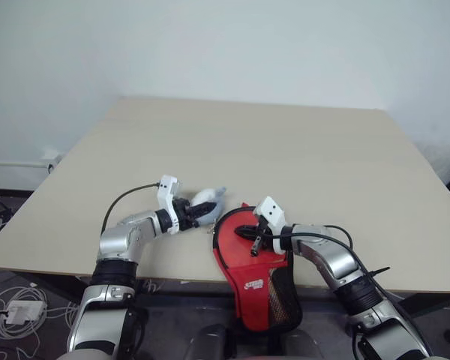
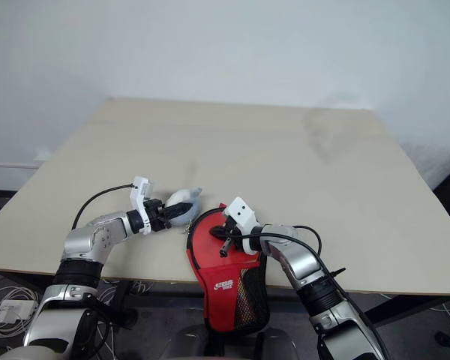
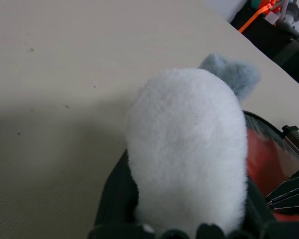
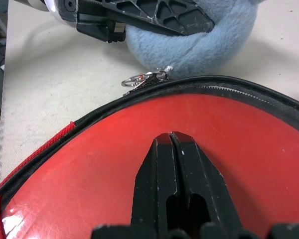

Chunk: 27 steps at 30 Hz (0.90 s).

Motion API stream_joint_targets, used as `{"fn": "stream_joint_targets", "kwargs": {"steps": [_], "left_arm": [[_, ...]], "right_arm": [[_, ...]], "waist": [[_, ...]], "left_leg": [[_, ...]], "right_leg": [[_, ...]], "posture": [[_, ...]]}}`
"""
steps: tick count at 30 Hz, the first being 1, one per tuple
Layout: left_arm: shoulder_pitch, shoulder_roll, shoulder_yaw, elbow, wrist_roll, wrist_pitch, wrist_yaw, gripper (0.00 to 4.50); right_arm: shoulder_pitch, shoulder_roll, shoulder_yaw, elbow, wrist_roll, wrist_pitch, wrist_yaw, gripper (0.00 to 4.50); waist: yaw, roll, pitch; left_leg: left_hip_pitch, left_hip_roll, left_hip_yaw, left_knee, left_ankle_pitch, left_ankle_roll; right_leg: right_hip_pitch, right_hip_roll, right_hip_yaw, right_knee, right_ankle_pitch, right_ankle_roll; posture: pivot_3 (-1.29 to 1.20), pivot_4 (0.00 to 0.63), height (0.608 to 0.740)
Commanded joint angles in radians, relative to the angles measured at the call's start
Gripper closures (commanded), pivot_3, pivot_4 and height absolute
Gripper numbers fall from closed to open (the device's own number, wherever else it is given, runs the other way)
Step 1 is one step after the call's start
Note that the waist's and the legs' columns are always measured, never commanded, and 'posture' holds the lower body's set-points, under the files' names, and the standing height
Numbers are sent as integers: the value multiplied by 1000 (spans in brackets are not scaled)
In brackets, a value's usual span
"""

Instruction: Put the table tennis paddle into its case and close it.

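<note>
Left tool [image 1: 204, 212] clamped on a pale plush toy [image 1: 208, 198] just beside the case [image 1: 253, 279]. Right tool [image 4: 171, 138] fully closed, empty, fingertips over the red cover of the case, draped over the surface [image 1: 285, 150] edge.

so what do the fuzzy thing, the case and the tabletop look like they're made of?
Fuzzy thing: plush, white and pale blue pile, soft nap.
Case: red fabric, apparently, with black mesh pocket and zipper rim.
Tabletop: matte beige, likely laminate; can't tell for sure.
</note>
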Motion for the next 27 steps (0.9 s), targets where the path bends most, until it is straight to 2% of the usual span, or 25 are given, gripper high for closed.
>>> {"fn": "stream_joint_targets", "kwargs": {"steps": [1,17,27], "left_arm": [[-48,15,-1,1,28,-49,2,3545],[-183,-2,-41,172,130,-185,-14,3545],[-284,-78,-40,323,182,-292,51,3545]], "right_arm": [[-8,-14,9,14,-29,15,-7,4500],[-7,-21,29,23,-44,34,6,4500],[-2,-18,32,25,-44,29,7,4500]], "waist": [[0,0,0],[0,-1,-1],[0,-1,-1]], "left_leg": [[0,0,0,0,0,0],[0,0,0,1,0,0],[0,0,0,2,0,0]], "right_leg": [[0,0,0,0,0,0],[0,1,0,1,1,-1],[0,1,0,1,1,-1]], "posture": [[0,0,706],[0,0,706],[0,0,706]]}}
